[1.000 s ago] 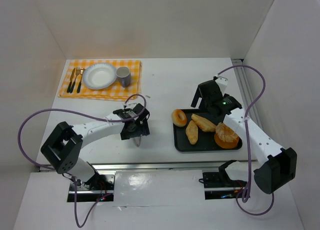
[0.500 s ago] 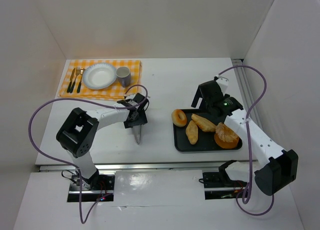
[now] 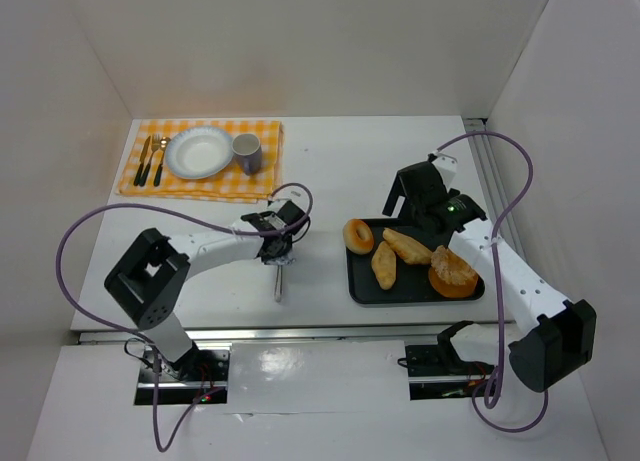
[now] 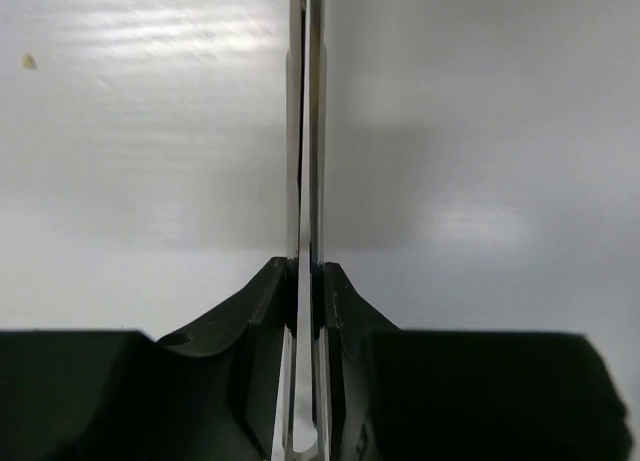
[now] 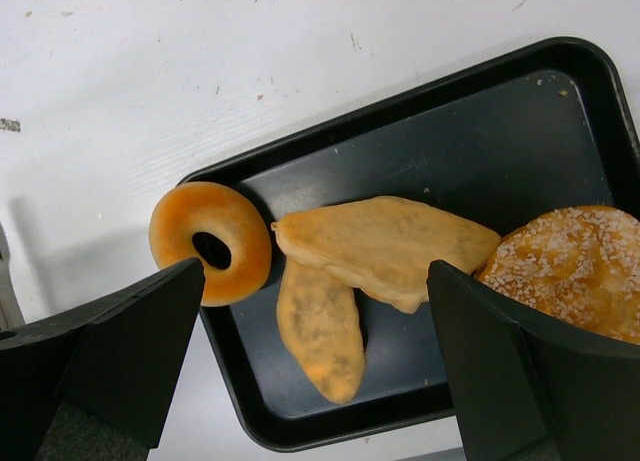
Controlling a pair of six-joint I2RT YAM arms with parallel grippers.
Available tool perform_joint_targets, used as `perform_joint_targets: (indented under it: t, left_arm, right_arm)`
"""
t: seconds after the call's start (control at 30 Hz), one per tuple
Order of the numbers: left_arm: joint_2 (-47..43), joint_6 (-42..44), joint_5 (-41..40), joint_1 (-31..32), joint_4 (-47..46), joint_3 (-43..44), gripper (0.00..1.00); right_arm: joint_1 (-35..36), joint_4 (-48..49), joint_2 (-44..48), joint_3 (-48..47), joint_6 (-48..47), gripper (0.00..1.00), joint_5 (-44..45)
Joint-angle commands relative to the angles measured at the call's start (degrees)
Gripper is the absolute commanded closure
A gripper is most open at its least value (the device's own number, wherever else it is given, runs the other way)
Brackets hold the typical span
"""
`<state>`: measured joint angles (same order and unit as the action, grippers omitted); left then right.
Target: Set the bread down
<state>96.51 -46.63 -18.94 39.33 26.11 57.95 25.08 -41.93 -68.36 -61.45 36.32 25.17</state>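
Golden-brown bread (image 3: 407,247) is all on the black rectangular tray (image 3: 415,292), right of centre on the white table (image 3: 340,171). The glazed ring (image 5: 211,243) overhangs the left rim, and the two oval rolls (image 5: 385,249) touch mid-tray beside a round orange sugared pastry (image 5: 575,271). Right gripper (image 5: 315,281) hangs over the tray, jaws wide, nothing held; left gripper (image 4: 305,281) is clamped on a thin steel two-blade tool (image 4: 305,101), blades pinched together, left of the tray.
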Motion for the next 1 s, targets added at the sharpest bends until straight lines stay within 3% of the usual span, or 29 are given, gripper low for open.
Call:
perform_joint_targets:
  t: [0.0, 0.07, 0.13, 0.3, 0.4, 0.63, 0.73, 0.97]
  left_arm:
    - [-7.29, 6.8, 1.08, 4.95, 4.64, 1.45, 0.86]
    - [-10.44, 11.37, 3.2, 6.45, 6.31, 3.11, 0.85]
    - [-12.48, 13.83, 5.74, 7.68, 9.13, 4.18, 0.74]
    - [-17.05, 16.92, 11.1, 8.48, 12.74, 9.01, 0.64]
    - [-16.27, 17.45, 16.29, 8.48, 13.27, 12.17, 0.57]
    - [-12.93, 16.93, 18.94, 8.48, 13.27, 16.67, 0.43]
    - [-12.22, 16.32, 20.08, 8.48, 12.74, 17.81, 0.32]
    - [-10.99, 12.63, 22.63, 6.82, 9.4, 17.81, 0.32]
  right_arm:
    - [-0.74, 2.47, 1.65, -0.51, -0.37, 0.0, 0.94]
    - [-0.74, 1.95, 1.65, -1.03, -0.37, 0.0, 1.55]
    - [-0.74, 1.42, 1.65, -1.65, -0.98, 0.0, 2.08]
    - [-1.26, 0.27, 2.79, -3.32, -1.51, 0.0, 3.75]
    - [-1.79, 0.27, 3.32, -3.32, -2.04, 0.0, 3.75]
    - [-2.32, -0.78, 4.37, -3.85, -2.04, 0.0, 3.75]
    - [-2.32, -1.31, 4.37, -4.38, -2.04, 0.0, 4.27]
    - [-3.37, -1.31, 4.99, -4.38, -2.57, 0.0, 4.28]
